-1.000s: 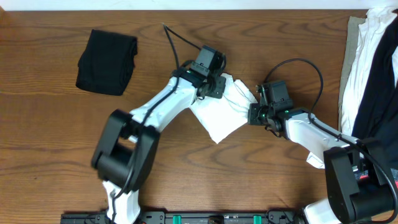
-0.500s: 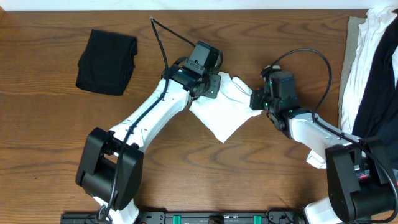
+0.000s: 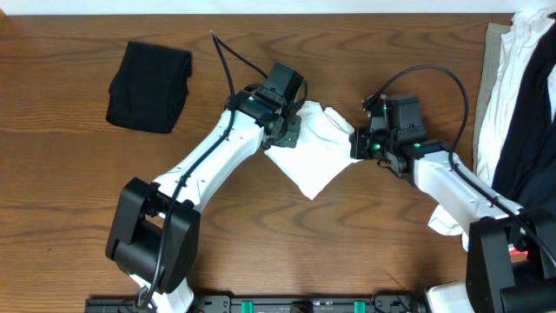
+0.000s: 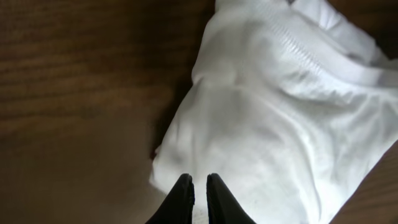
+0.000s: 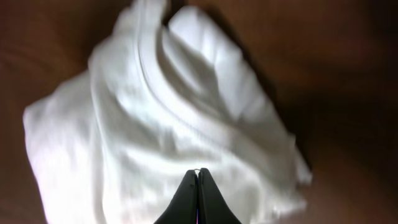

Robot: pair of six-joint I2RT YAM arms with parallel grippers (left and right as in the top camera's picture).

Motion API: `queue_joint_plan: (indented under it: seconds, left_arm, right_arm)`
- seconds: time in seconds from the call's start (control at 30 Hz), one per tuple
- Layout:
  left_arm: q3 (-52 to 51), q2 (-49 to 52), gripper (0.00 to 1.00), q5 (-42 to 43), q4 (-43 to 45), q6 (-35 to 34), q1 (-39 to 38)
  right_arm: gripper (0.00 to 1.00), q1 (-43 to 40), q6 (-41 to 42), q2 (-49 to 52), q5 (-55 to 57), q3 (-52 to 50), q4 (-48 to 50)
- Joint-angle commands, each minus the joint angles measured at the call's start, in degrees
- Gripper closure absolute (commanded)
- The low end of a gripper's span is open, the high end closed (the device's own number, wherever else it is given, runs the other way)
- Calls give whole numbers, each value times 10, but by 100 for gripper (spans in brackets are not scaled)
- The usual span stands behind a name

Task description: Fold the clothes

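A white T-shirt (image 3: 311, 161), folded into a small bundle, lies at the middle of the wooden table (image 3: 78, 191). Its ribbed collar shows in the left wrist view (image 4: 292, 43) and the right wrist view (image 5: 155, 81). My left gripper (image 3: 291, 130) is over the bundle's upper left edge. Its jaws (image 4: 199, 180) are nearly shut above the fabric, with nothing held between them. My right gripper (image 3: 356, 144) is at the bundle's right side. Its tips (image 5: 199, 171) are pressed fully together over the cloth. The chest print is hidden.
A folded black garment (image 3: 149, 85) lies at the back left. A heap of white, black and beige clothes (image 3: 514, 87) fills the right edge. More white cloth (image 3: 443, 224) pokes out under my right arm. Cables loop above both wrists.
My right gripper has risen a little at the bundle's right edge. My left arm has straightened and its wrist has shifted slightly. The bundle has barely moved.
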Motion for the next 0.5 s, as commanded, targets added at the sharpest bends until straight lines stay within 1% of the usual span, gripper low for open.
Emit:
queue_joint_plan:
  seconds: [0.0,0.1,0.23,0.33,0.47]
  left_arm:
    - [-14,27,88,-12,20,-6,3]
    - [-15,54,88,-16,46,-7,3]
    - [-15,84,89,-16,63,-7,3]
    - [-15,100,88,-16,49,-8,3]
    - [-15,104,90,-15,-6,-34,2]
  right_arm:
    - [99,-3,-1,-6,-21,7,-37]
    - [99,-4,-9,-6,-20,7,-71]
    - [99,-6,-14,-6,-20,7,-91]
    - [99,-11,-14,-6,-21,7,-100]
    - [99,-21,-14,-6,-21,7,-103]
